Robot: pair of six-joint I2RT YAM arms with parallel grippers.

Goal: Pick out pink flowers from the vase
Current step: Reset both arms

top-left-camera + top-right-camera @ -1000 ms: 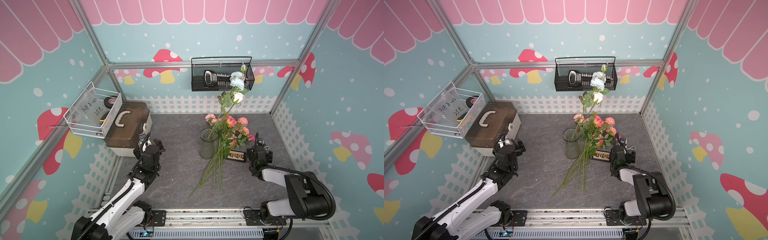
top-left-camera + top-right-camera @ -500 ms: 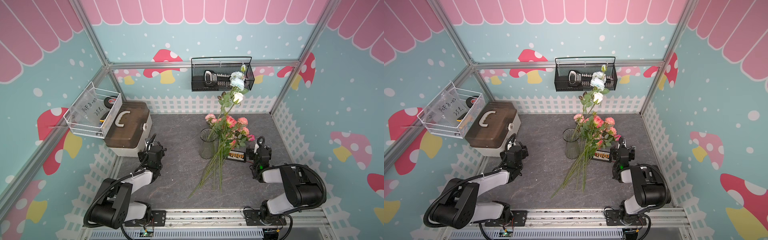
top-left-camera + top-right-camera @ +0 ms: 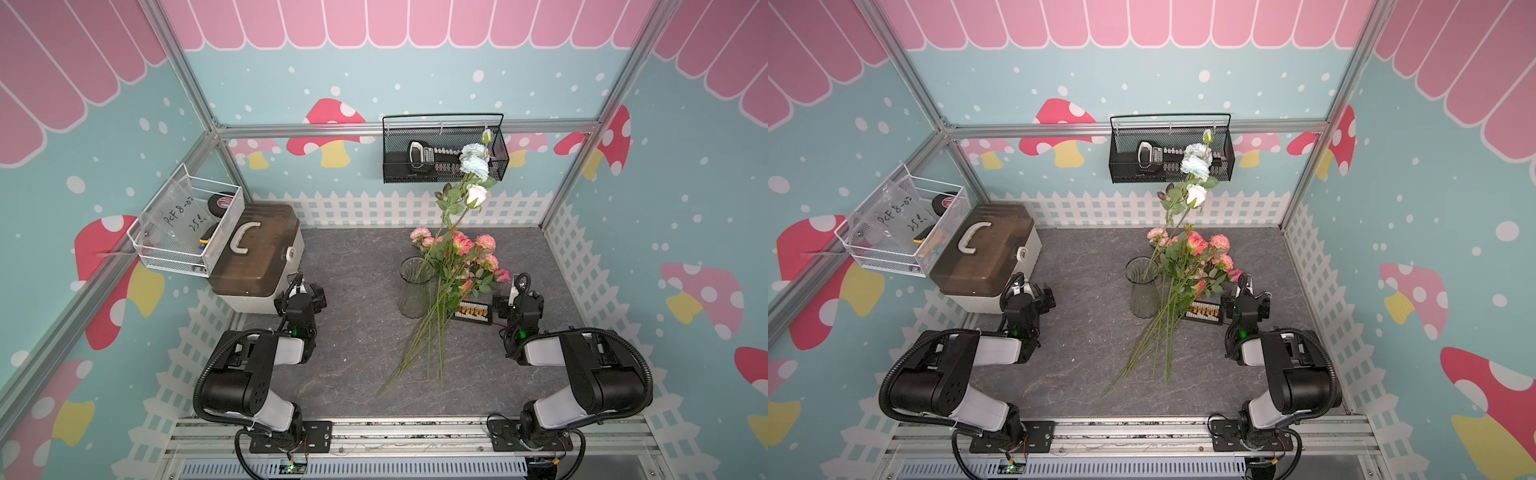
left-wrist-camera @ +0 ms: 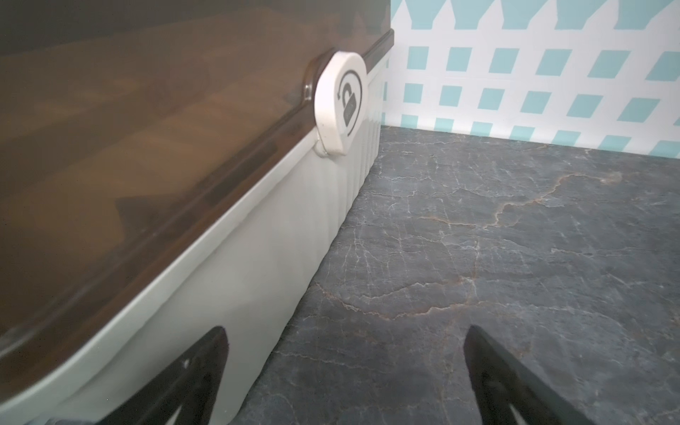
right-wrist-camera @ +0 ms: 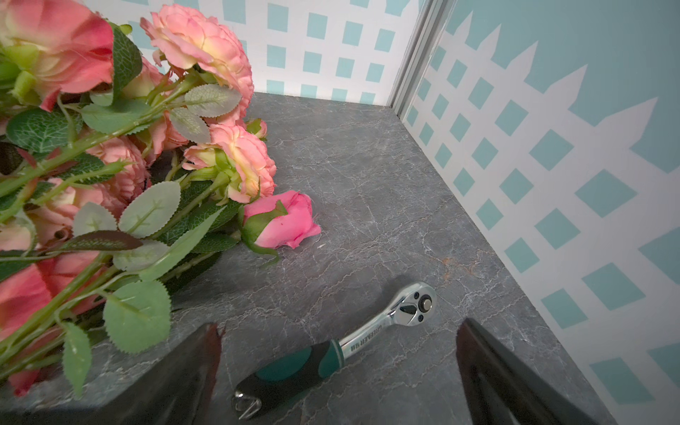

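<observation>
The clear ribbed vase (image 3: 414,291) (image 3: 1143,291) stands mid-table with a tall stem of pale blue and white blooms (image 3: 473,166) in it. The pink flowers (image 3: 462,244) (image 3: 1196,243) lie on the table just right of the vase, their long green stems (image 3: 419,345) fanned toward the front. In the right wrist view their heads (image 5: 228,162) fill one side. My left gripper (image 3: 300,286) (image 4: 346,331) is open and empty, low beside the toolbox. My right gripper (image 3: 519,289) (image 5: 338,325) is open and empty, close to the outermost pink bud (image 5: 281,220).
A brown-lidded white toolbox (image 3: 257,257) (image 4: 220,235) stands at the left. A ratchet wrench (image 5: 331,353) lies on the table under my right gripper. A black socket strip (image 3: 473,311) sits under the flower stems. Wire baskets (image 3: 444,149) (image 3: 187,228) hang on the walls.
My left arm has folded down low toward the front rail, while the grippers stay open near the same spots. The vase and flowers have not moved.
</observation>
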